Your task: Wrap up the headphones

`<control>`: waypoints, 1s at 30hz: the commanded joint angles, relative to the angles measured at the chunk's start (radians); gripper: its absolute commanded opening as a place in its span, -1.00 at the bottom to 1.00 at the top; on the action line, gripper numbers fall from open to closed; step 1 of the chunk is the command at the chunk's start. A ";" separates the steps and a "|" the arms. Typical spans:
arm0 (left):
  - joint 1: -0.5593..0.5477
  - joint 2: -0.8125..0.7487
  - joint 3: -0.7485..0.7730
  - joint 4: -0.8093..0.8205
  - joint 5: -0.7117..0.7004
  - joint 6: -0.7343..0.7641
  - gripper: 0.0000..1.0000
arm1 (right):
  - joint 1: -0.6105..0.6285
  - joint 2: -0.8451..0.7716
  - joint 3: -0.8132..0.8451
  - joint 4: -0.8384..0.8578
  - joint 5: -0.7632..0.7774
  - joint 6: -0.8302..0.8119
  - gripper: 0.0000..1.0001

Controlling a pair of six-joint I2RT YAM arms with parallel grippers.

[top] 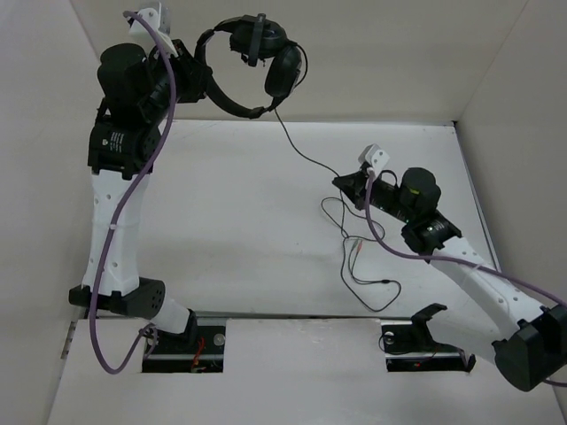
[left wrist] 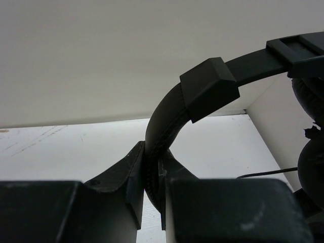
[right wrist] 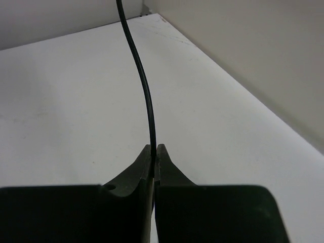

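We see the headphones (top: 239, 37) held up in the upper middle of the top view, off the table (top: 230, 230) and in front of the back wall. Our left gripper (top: 197, 83), at the upper left, is clamped on the headband (left wrist: 164, 121) — the left wrist view shows the padded band pinched between the two fingers, with only the band's own thickness keeping them apart. The two earcups (top: 283, 71) hang to the right of that gripper, close together. From the lower earcup the thin black cable (top: 299, 152) runs down and to the right to our right gripper (top: 353, 184), which sits in the right half of the frame, well above the table. Its fingers are pressed together on the cable, which rises from between the tips toward the top of the right wrist view. Past that grip the rest of the cable lies in loose loops on the table — below the gripper, toward the lower right of the top view.
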 commanded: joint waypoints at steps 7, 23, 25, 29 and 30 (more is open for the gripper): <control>-0.090 0.051 -0.119 0.159 -0.320 0.160 -1.00 | 0.181 0.063 0.400 -0.667 0.278 -0.723 -1.00; -0.417 0.091 -0.463 0.209 -0.486 0.514 -1.00 | 0.309 0.229 0.687 0.062 0.602 -1.763 -1.00; -0.458 0.059 -0.492 0.184 -0.442 0.543 -1.00 | 0.228 0.244 0.692 0.090 0.570 -1.748 -1.00; -0.492 -0.007 -0.520 0.144 -0.358 0.522 -1.00 | 0.067 0.264 0.684 0.078 0.500 -1.565 -1.00; -0.495 -0.015 -0.520 0.141 -0.350 0.519 -1.00 | 0.044 0.268 0.683 0.071 0.498 -1.530 -1.00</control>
